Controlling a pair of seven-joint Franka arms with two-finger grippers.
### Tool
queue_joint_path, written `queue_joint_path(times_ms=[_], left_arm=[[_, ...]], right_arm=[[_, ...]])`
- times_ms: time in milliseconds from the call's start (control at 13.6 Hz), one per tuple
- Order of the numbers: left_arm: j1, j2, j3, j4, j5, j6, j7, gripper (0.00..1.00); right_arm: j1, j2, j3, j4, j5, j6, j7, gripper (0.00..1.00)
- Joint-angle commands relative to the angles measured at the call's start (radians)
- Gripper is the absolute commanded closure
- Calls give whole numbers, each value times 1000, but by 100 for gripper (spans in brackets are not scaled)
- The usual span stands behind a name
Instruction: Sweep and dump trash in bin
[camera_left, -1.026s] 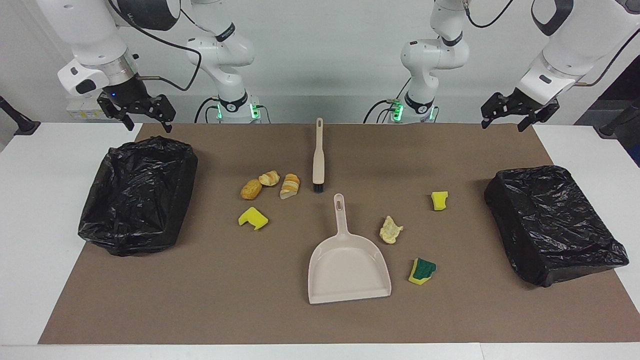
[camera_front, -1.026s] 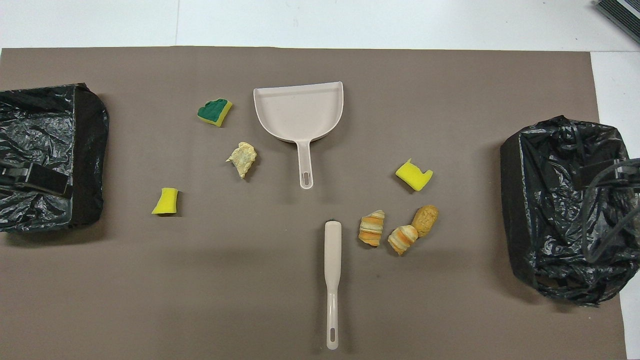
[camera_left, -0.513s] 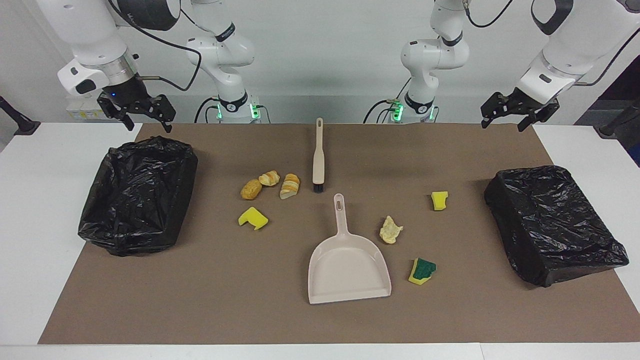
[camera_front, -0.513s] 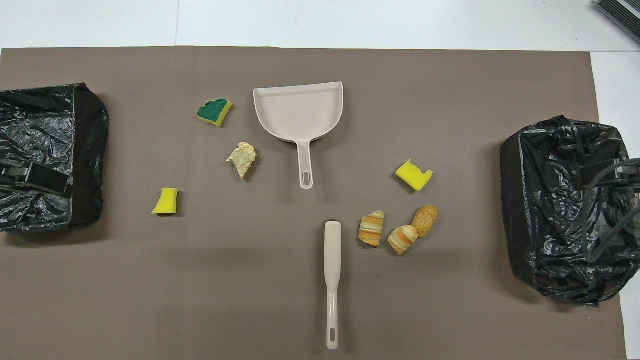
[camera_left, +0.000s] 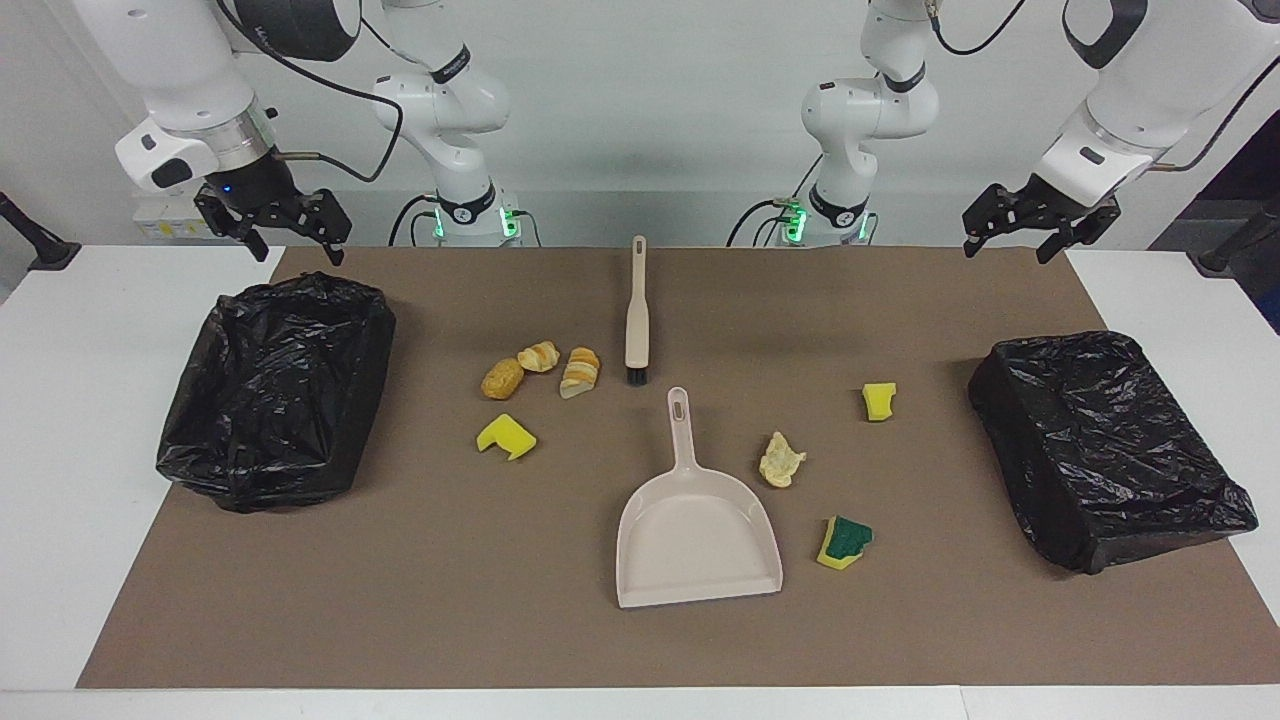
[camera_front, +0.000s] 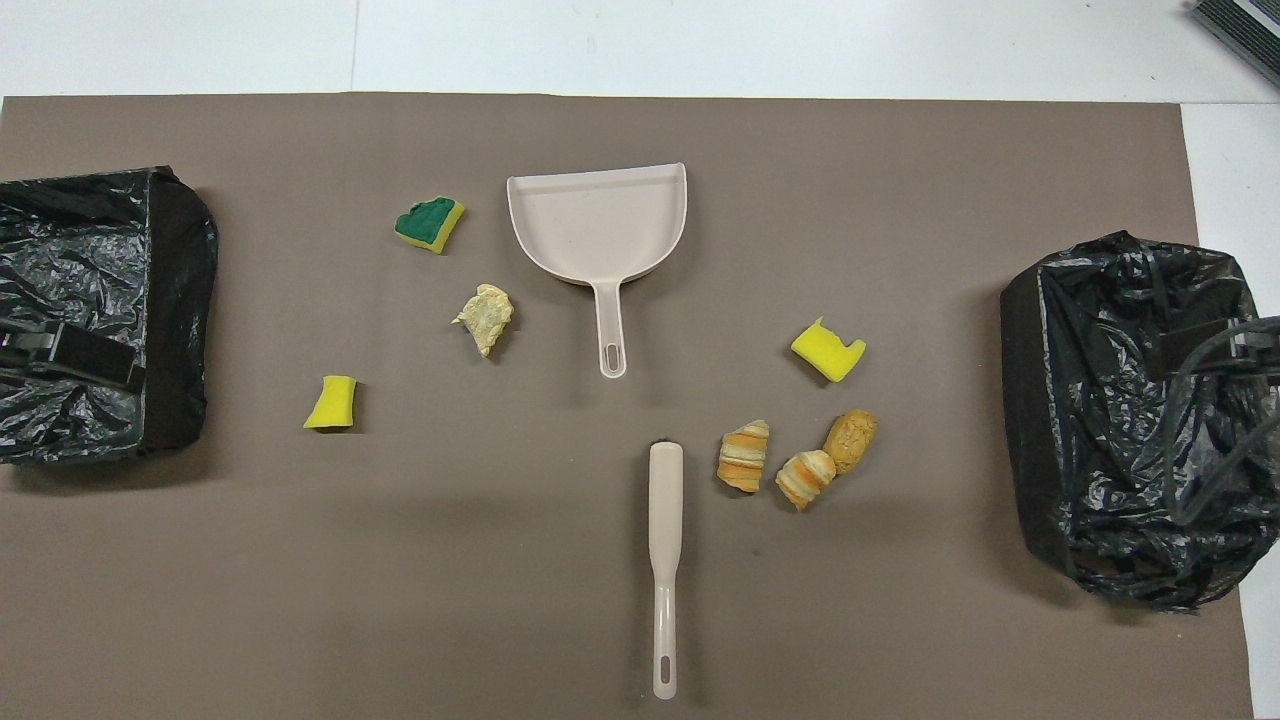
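Your left end effector (camera_left: 1040, 228) hung with its fingers spread wide and empty above the black-lined bin at the left arm's end, waiting; your right end effector (camera_left: 272, 226) hung wide and empty too, over the rim of the black-lined bin (camera_left: 275, 390) at the right arm's end.

Both had open room under them. One bagged bin (camera_left: 1105, 445) sat at the left arm's end.

From the dustpan (camera_left: 695, 530), in the facing view, the brush (camera_left: 636, 315) lay at 12 o'clock, the bread pieces (camera_left: 540, 370) at 11, a notched yellow sponge chunk (camera_left: 507, 436) at 10, a pale yellowish lump (camera_left: 781, 460) at 2, the green-and-yellow sponge (camera_left: 843, 541) at 3, and another yellow chunk (camera_left: 879, 400) at 2, nearer the robots.

Nothing touched the dustpan or brush.

A brown mat (camera_left: 450, 600) covered the white counter.
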Motion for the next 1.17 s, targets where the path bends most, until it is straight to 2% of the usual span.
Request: queue_joint_path(times_ms=[0,513,1099], left_arm=[[3,-10,0,-13,-9,11,0,0],[4,-13,0,-15,-9,0,0,0],[-14,-13,-3,-59,-15,54,0,0]], right_arm=[[-14,-9,6,-10,-12,17,-34,0],[-14,-9,6,-10,-12,17,-34,0],[-14,-9,6,-10,-12,17,-34,0]])
